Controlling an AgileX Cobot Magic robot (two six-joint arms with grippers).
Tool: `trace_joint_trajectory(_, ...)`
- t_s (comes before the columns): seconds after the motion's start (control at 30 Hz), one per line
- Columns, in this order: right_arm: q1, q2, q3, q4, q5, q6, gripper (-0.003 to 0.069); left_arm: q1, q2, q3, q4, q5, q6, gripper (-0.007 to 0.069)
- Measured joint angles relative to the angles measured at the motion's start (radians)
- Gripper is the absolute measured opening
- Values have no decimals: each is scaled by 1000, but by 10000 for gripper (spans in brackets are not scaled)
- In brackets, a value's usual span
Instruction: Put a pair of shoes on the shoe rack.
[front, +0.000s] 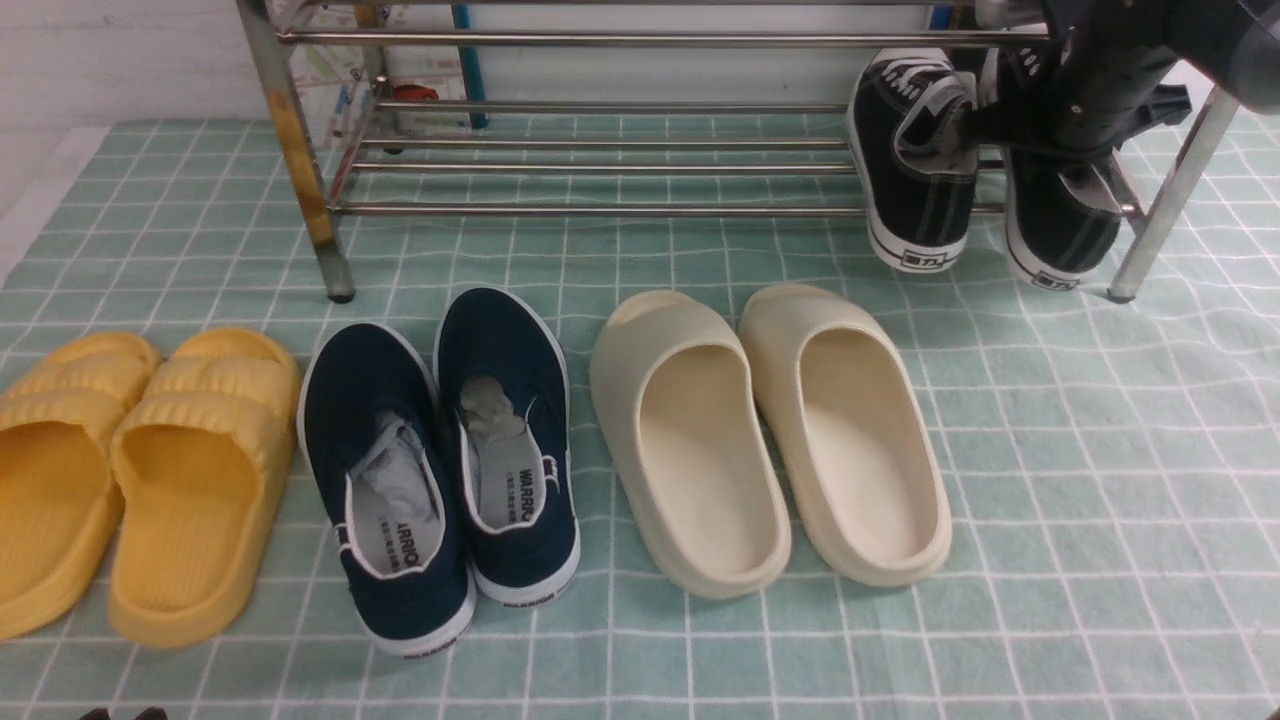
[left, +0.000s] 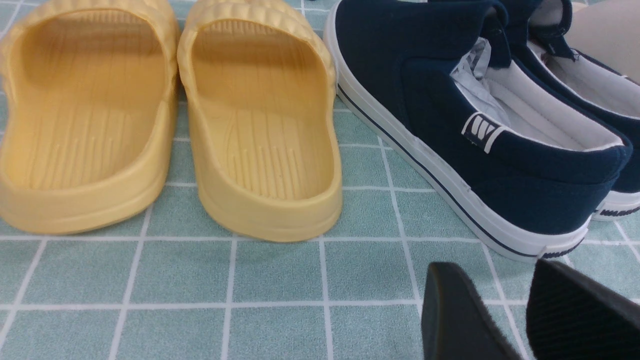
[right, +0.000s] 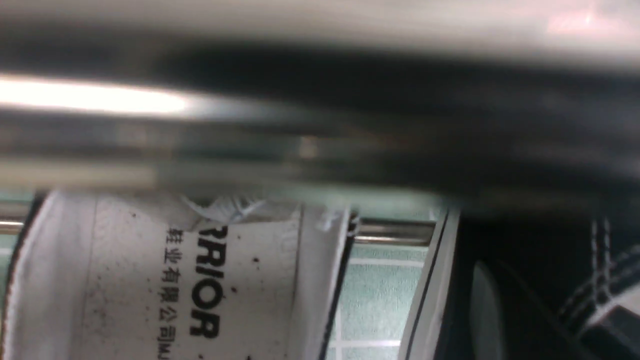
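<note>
The silver tube shoe rack (front: 600, 40) stands at the back, with a rust-stained leg (front: 300, 160). Two black sneakers sit side by side at the right end of its lower bars, heels hanging over the front bar toward me: the left one (front: 915, 190) and the right one (front: 1060, 230). My right gripper (front: 1060, 135) reaches down at their openings and mostly covers the right sneaker. Its jaws are hidden. The right wrist view shows one sneaker's printed insole (right: 150, 280), the other's black side (right: 525, 280) and a rack bar (right: 390, 230). My left gripper (left: 495, 272) hovers low, slightly open and empty.
On the green checked cloth (front: 1100, 500) stand three pairs in a row before the rack: yellow slides (front: 130, 470), navy slip-ons (front: 440, 450) and cream slides (front: 770, 430). The left gripper is just behind a navy slip-on's heel (left: 550, 220).
</note>
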Motion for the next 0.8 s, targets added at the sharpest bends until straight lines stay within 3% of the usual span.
trace_joint_trajectory(0.07,0,0,-3,-2,-14,0,90,0,0,0,0,0,0,238)
trace_joint_trajectory(0.23,-3,-16,-14,-8,-22,-3,347,0,0,0,0,0,0,238)
trace_joint_trajectory(0.27,-4,-17,-14,-6,-19,-3,356,0,0,0,0,0,0,238)
trace_joint_trajectory(0.33,-6,-55,-15,15,20,-28,451,0,0,0,0,0,0,238)
trace_joint_trajectory(0.47,-6,-141,-16,76,121,-117,484,0,0,0,0,0,0,238)
trace_joint_trajectory(0.57,-6,-209,3,117,154,-138,438,0,0,0,0,0,0,238)
trace_joint_trajectory(0.6,-6,-272,33,142,156,-155,374,0,0,0,0,0,0,238)
trace_joint_trajectory(0.63,-6,-282,38,151,156,-157,365,0,0,0,0,0,0,238)
trace_joint_trajectory(0.77,-5,-541,207,215,101,-240,76,0,0,0,0,0,0,238)
trace_joint_trajectory(0.8,-4,-593,249,225,76,-250,37,0,0,0,0,0,0,238)
